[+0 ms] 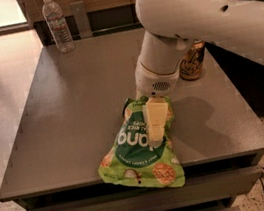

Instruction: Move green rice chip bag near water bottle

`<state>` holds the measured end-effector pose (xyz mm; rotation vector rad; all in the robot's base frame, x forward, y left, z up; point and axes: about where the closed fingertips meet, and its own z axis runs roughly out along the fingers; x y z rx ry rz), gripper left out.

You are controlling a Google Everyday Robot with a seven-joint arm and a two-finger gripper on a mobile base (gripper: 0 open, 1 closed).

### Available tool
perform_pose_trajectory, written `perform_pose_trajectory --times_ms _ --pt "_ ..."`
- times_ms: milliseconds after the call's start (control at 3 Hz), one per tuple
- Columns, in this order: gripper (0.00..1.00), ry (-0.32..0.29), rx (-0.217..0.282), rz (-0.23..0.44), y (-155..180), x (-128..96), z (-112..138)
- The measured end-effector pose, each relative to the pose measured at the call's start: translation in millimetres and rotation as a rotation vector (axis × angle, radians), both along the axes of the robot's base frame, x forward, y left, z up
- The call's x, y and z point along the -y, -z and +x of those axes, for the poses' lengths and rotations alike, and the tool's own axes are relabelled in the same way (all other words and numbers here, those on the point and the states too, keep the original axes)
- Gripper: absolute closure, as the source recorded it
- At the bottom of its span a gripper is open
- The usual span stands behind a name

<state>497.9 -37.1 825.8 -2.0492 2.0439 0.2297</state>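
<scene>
The green rice chip bag [133,153] lies at the front of the grey table [70,103], its lower end reaching the front edge. My gripper [155,123] comes down from the white arm onto the bag's upper half. One cream finger [155,116] lies across the bag's top face, and the bag's upper end is pinched up against it; the other finger is hidden by the bag. The water bottle [57,23] stands upright at the table's far left corner, well away from the bag and the gripper.
A gold drink can [193,61] stands at the right side of the table, partly behind the arm. A wooden wall runs behind the table. A cable lies on the floor at the lower right.
</scene>
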Motion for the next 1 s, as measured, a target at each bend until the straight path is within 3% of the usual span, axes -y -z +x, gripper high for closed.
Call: perform_pose_trajectory --times_ms 333,667,1000 --pt "1.00 0.004 0.002 0.000 -1.2 0.9 0.4" --pt "1.00 0.056 0.040 -0.015 -27.4 19.1 15.5" --pt "1.00 0.097 0.121 -0.051 -78.8 46.8 46.1"
